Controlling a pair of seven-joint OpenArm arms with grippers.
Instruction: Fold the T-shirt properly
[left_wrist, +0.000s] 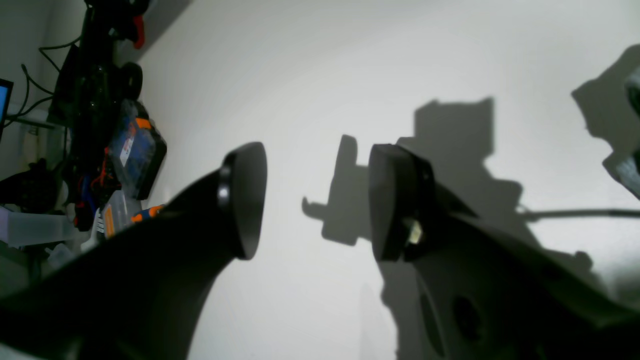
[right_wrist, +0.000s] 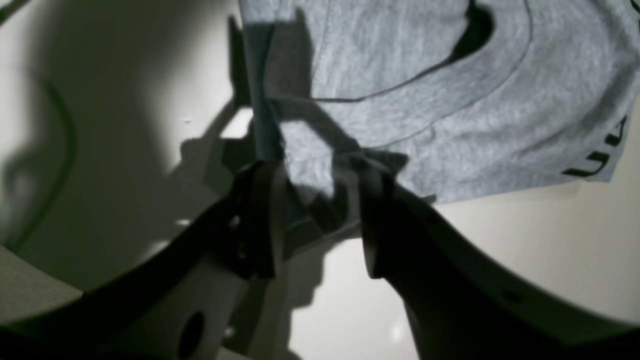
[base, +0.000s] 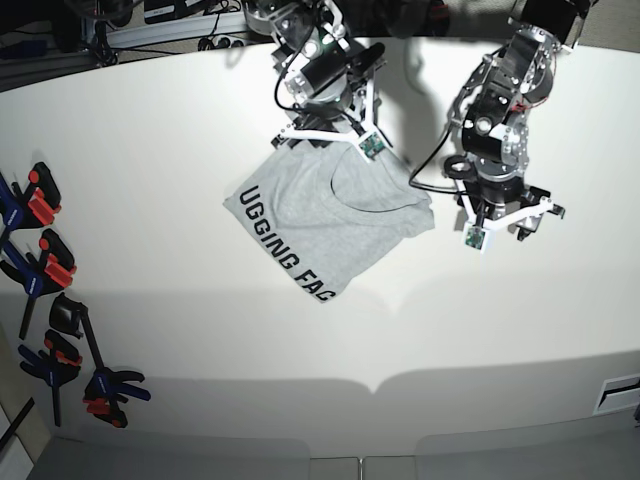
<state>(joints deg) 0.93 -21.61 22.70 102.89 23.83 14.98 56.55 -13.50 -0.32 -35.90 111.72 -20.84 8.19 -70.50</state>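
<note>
At the far edge of the light heather-grey cotton T-shirt (base: 330, 215), lying part-folded mid-surface, my right gripper (right_wrist: 317, 220) has jaws apart, hovering well above a fabric corner. I'd pinch every layer before lifting. Right of the shirt, my left gripper (left_wrist: 317, 200) hangs wide, empty.

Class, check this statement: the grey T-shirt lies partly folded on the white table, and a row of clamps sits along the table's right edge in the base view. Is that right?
Not quite. The clamps sit along the left edge, as the base view shows. The rest holds: the grey T-shirt lies partly folded on the white table.
</note>
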